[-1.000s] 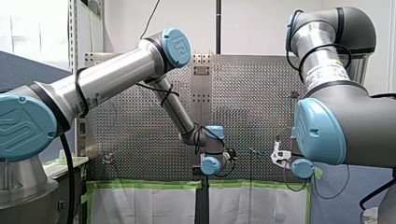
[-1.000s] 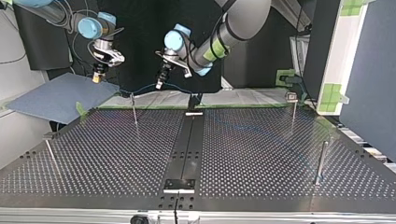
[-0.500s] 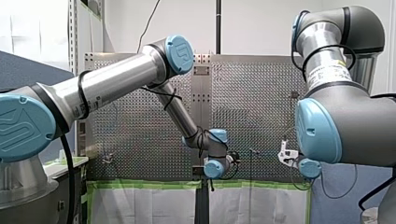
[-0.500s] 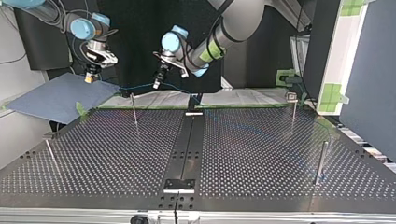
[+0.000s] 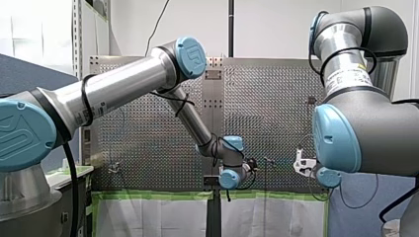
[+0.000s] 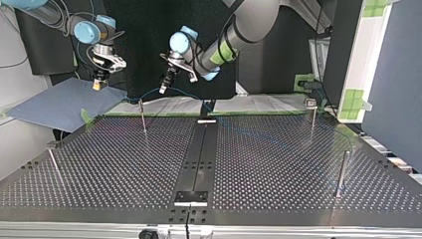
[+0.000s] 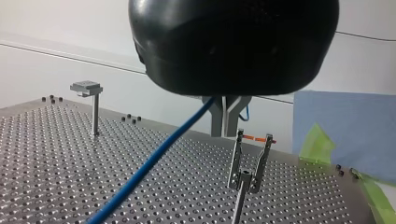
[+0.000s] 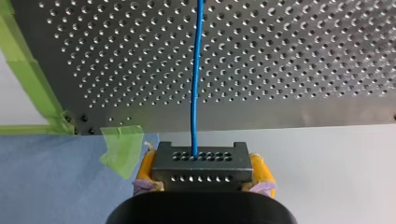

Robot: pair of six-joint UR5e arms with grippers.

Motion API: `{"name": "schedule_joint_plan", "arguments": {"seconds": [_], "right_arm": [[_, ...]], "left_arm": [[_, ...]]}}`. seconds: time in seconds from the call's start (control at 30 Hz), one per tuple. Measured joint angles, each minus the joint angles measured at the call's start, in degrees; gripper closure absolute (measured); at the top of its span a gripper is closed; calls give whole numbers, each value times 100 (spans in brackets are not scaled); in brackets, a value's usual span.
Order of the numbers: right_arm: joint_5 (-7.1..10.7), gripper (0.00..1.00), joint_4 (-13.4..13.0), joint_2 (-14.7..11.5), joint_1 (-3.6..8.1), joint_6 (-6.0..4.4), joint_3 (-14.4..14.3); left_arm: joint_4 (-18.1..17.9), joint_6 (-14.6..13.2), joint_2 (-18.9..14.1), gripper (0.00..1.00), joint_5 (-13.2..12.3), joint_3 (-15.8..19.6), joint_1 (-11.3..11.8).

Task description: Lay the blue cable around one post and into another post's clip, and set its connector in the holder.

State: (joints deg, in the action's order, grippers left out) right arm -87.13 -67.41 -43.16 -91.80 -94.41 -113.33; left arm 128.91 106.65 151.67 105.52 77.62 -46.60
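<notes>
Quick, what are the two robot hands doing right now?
My left gripper: shut on the cable.
My right gripper: shut on the connector.

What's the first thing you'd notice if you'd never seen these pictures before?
The bright blue cable stands out first, running out over the perforated table. My right gripper, past the table's far-left corner in the top view, pinches the black connector at the cable's end between yellow pads. My left gripper holds the cable further along, near a thin post.
</notes>
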Motion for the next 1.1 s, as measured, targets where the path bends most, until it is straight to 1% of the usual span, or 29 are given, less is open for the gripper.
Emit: {"name": "schedule_joint_plan", "arguments": {"seconds": [0.07, 0.23, 0.33, 0.47, 0.63, 0.73, 0.97, 1.1], "right_arm": [[-37, 100, 79, 0, -6, 54, 9], [-190, 100, 253, -1, -13, 114, 14], [-266, 100, 226, 1, 0, 139, 15], [-293, 100, 98, 2, 29, 174, 30], [-271, 100, -68, 3, 113, 188, 85], [-251, 100, -100, 3, 166, 182, 122], [-93, 100, -61, 4, 282, 145, 258], [19, 100, 69, 7, 331, 161, 351]], "left_arm": [[12, 3, 56, 100, -11, -51, -6], [19, 20, 252, 100, -39, -237, -42], [-54, 49, 314, 100, -39, -313, -30], [-89, 71, 337, 100, -51, -354, -8], [-104, 74, 338, 100, -63, -371, -20], [-104, 73, 339, 100, -63, -376, -33], [-99, 76, 342, 100, -43, -468, -82], [-40, 81, 343, 100, -31, -588, -95]]}}
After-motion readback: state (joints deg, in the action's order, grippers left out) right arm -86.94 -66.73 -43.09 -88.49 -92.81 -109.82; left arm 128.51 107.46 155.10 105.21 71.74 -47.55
